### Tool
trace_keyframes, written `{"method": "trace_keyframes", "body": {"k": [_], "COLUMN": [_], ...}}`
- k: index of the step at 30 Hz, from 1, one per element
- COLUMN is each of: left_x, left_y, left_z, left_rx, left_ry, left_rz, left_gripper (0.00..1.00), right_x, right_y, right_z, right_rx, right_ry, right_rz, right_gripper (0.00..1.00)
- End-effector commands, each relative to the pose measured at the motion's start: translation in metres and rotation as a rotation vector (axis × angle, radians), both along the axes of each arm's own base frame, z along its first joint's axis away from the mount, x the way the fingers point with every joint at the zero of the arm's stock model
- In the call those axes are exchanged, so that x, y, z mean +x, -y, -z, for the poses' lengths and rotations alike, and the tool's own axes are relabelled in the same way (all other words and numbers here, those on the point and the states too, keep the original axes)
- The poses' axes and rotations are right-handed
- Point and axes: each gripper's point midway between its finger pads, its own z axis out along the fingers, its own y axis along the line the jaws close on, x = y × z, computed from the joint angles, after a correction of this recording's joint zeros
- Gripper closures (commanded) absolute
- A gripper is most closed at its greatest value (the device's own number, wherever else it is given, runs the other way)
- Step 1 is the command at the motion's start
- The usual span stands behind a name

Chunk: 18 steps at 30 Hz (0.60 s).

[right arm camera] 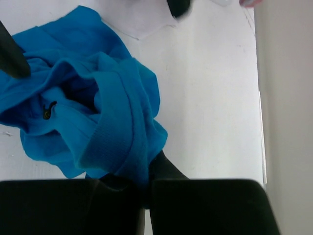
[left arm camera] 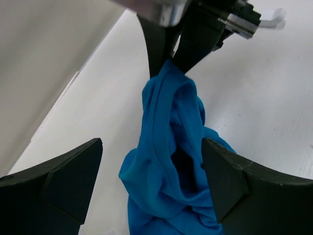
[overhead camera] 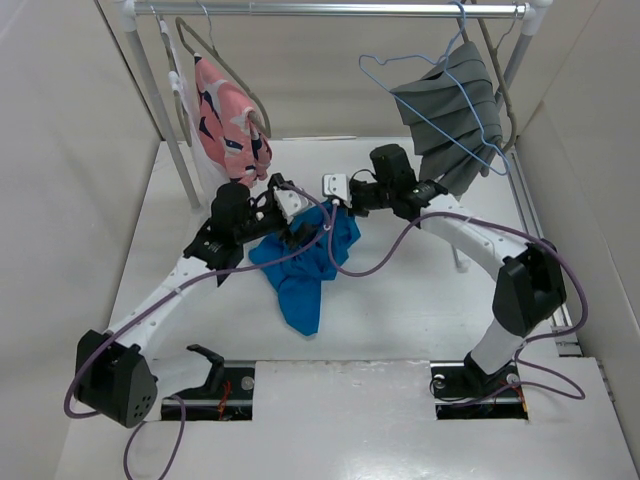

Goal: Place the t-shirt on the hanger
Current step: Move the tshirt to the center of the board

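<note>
Progress: early, nothing hung | t-shirt [overhead camera: 300, 272] bunched mid-table [overhead camera: 420, 310] | hanger [overhead camera: 365, 64] hangs above far-right edge | right gripper [right arm camera: 146, 192] pinching shirt fold | left gripper [left arm camera: 151, 164] spread wide, empty

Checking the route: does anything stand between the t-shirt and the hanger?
Nothing visible. The right hand holds the t-shirt; the hanger hangs on the rail, close against the grey cloth.

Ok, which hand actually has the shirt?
The right hand, pinched shut on the bright blue cotton t-shirt; the left hand stands open around it.
</note>
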Motion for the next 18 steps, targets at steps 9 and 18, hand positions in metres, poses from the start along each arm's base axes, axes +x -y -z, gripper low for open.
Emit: {"method": "trace_keyframes", "body": {"k": [9, 18], "left_x": [0.013, 0.013], "left_y": [0.035, 0.042], "left_z": [-0.017, -0.010], "left_rx": [0.042, 0.021], "left_ry": [0.062, 0.024], "left_rz": [0.209, 0.237], "left_gripper": [0.22, 0.81], "right_x": [-0.020, -0.025], "right_y": [-0.023, -0.021], "right_z": [-0.045, -0.047], "right_rx": [-0.006, -0.005], "right_ry": [0.072, 0.087], "right_rz": [-0.102, -0.118], "right_gripper": [1.00, 0.88]}}
